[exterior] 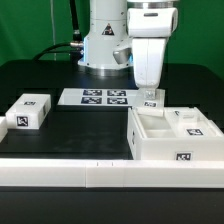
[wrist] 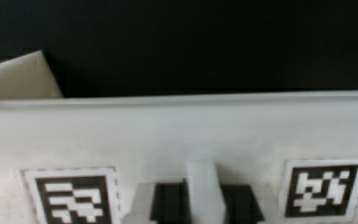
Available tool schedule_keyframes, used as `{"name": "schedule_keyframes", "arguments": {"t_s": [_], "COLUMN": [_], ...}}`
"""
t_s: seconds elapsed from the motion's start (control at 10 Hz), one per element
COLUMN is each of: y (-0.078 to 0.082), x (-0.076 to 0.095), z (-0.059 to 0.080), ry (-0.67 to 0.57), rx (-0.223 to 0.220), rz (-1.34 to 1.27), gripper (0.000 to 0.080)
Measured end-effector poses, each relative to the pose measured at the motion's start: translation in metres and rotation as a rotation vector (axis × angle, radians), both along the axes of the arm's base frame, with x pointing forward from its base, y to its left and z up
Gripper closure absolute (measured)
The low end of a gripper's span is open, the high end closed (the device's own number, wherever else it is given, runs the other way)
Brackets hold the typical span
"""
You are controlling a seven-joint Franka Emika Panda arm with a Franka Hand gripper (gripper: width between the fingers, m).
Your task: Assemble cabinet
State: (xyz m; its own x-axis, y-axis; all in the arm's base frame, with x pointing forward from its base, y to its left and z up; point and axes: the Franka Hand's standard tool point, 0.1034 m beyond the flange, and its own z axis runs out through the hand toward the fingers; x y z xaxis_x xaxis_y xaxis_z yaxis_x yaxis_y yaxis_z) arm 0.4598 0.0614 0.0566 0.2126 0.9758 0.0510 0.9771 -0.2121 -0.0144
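Note:
The large white cabinet body (exterior: 170, 140) lies open side up on the exterior view's right of the black table, with a tag on its front wall. A smaller white tagged block (exterior: 190, 122) lies inside it. Another small white tagged block (exterior: 28, 112) sits apart on the exterior view's left. My gripper (exterior: 150, 98) is down at the body's back wall. In the wrist view a white door panel fills the lower part of the frame with two tags, and my gripper (wrist: 199, 200) has its dark fingers (wrist: 169, 203) pressed on either side of the panel's thin white handle.
The marker board (exterior: 100, 97) lies flat behind the middle of the table, next to the robot's base (exterior: 100, 45). A white ledge (exterior: 90, 175) runs along the table's front edge.

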Motion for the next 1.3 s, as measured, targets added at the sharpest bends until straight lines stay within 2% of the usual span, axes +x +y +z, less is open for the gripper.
{"name": "schedule_keyframes", "arguments": {"t_s": [0.8,1.2,1.3], "y": [-0.003,-0.004,-0.009], "x": [0.007,0.008,0.013], "z": [-0.001,-0.001,-0.002], "ry": [-0.01,-0.012,-0.021], "rx": [0.001,0.002,0.004], "rz": [0.148,0.142,0.203], "gripper": [0.0729,0.0729,0.0729]}}
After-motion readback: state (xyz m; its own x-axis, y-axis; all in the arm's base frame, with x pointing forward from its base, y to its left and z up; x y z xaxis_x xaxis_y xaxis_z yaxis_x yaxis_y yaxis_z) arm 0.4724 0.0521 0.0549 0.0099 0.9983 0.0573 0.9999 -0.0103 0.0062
